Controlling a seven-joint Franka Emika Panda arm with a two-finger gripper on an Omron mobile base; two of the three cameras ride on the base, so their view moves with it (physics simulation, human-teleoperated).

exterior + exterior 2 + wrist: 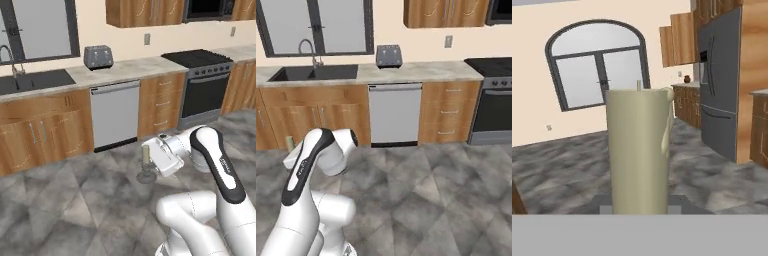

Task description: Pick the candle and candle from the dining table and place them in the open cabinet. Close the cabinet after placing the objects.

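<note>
I have the taper candle in the pincer, jaws closed tight on its shaft. In the left base view it stands upright just left of the white hand, its round dark dish base hanging below the grip, carried in the air over the grey floor and resting on nothing. In the hand view the beige shaft rises straight up the middle of the picture, wick on top, so its long axis runs across the fingers and I judge the hold square.

The relation that matters now is candle to cabinet. A wooden wall cabinet hangs above the counter, up and beyond the hand in the left base view, and the same one sits at the top right of the right base view. Its doors look shut from here, so I cannot tell whether this is the open cabinet I want.

My guess is the base has more driving to do before I lift. I would keep the taper vertical during the carry, since the heavy dish could swing it.

I see 1 candle here.
</note>
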